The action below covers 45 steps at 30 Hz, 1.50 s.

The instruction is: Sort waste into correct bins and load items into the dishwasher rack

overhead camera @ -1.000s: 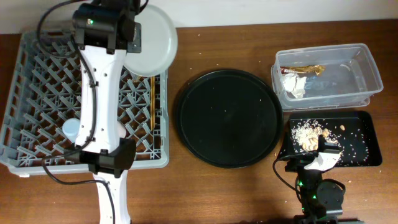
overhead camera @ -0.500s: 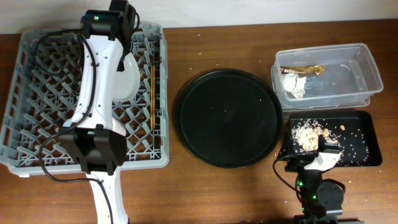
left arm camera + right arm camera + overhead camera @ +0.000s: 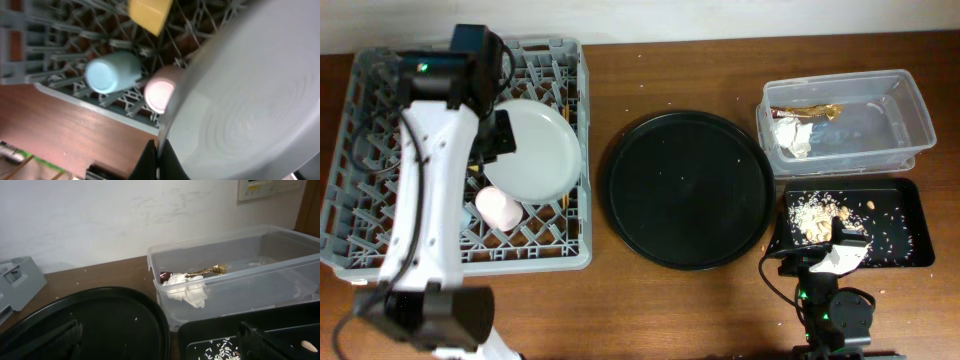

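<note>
The pale round plate (image 3: 532, 152) is being gripped by the left tool (image 3: 503, 138), which is clenched on the rim at the plate's 9 o'clock in the overhead view. The plate is being held over the dishwasher rack (image 3: 380, 235), toward 2 o'clock of the rack's centre; whether it is touching the pegs cannot be told. The pink cup (image 3: 498, 207) is being kept in the rack just beside the plate's rim at 7 o'clock. In the left wrist view the light-blue cup (image 3: 112, 75) is lying near it.

The right tool (image 3: 162, 342) is being held released, with its fingers wide apart, at the 6 o'clock edge of the black tray (image 3: 905, 200). That tray is carrying the food scraps (image 3: 813, 210). The napkin (image 3: 792, 135) and snack wrapper (image 3: 807, 110) are being contained in the clear tub (image 3: 920, 110) on the counter (image 3: 720, 300), at the tray's 12 o'clock.
</note>
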Tool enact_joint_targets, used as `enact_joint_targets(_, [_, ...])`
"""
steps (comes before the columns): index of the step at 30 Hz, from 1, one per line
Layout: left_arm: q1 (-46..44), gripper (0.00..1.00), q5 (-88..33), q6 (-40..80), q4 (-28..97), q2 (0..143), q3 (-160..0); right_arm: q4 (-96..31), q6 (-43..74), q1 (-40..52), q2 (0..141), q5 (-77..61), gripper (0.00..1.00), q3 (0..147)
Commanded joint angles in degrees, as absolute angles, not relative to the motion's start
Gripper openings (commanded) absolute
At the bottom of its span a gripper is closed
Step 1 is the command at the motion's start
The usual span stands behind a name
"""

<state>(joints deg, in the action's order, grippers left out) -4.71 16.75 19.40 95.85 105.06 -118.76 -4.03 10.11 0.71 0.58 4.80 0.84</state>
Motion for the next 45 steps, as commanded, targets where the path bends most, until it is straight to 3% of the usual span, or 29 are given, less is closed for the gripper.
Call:
enact_joint_targets(1, [-5.34, 0.0, 27.77, 22.52, 91.64, 98.48, -119.17, -4.16, 9.93, 0.3, 0.21, 4.71, 0.99, 0.32])
enact_joint_targets(4, [-7.66, 0.0, 44.86, 30.37, 90.24, 101.16, -116.97, -4.16, 9.96, 0.3, 0.21, 4.71, 0.98, 0.32])
enact_joint_targets(6, [-8.23, 0.0, 49.52, 32.8, 89.25, 102.5, -116.16, -4.16, 9.93, 0.3, 0.21, 4.69, 0.98, 0.32])
enact_joint_targets(22, [-16.25, 0.0, 48.95, 32.8, 85.49, 117.01, -115.72, -4.16, 9.96, 0.3, 0.25, 4.69, 0.98, 0.32])
enact_joint_targets(25, [-17.52, 0.18, 48.88, 32.77, 86.0, 117.01, -115.72, -4.16, 9.96, 0.3, 0.25, 4.71, 0.98, 0.32])
enact_joint_targets(26, [-17.91, 0.37, 48.64, 32.77, 86.63, 117.01, -115.72, -4.16, 9.93, 0.3, 0.25, 4.71, 0.98, 0.32])
enact_joint_targets(28, [-18.11, 0.58, 46.44, 32.75, 87.94, 116.97, -115.79, -4.16, 9.93, 0.3, 0.25, 4.69, 0.98, 0.32])
enact_joint_targets(32, [-18.11, 0.63, 25.5, 22.52, 91.48, 111.18, -119.5, -4.16, 9.93, 0.3, 0.25, 4.71, 0.98, 0.32])
enact_joint_targets(34, [-18.13, 0.63, 21.26, 20.91, 93.45, 103.74, -120.36, -4.16, 9.93, 0.3, 0.25, 4.69, 0.98, 0.32])
enact_joint_targets(35, [-18.11, 0.99, 20.71, 20.91, 94.8, 96.29, -120.36, -4.16, 9.93, 0.3, 0.25, 4.71, 0.98, 0.32])
enact_joint_targets(39, [-18.11, 0.99, 16.01, 21.15, 96.71, 78.26, -120.31, -4.16, 9.96, 0.3, 0.25, 4.71, 0.98, 0.32])
enact_joint_targets(45, [-18.11, 0.99, 18.94, 21.37, 96.66, 55.42, -117.86, -4.19, 9.96, 0.3, 0.25, 4.69, 0.98, 0.32])
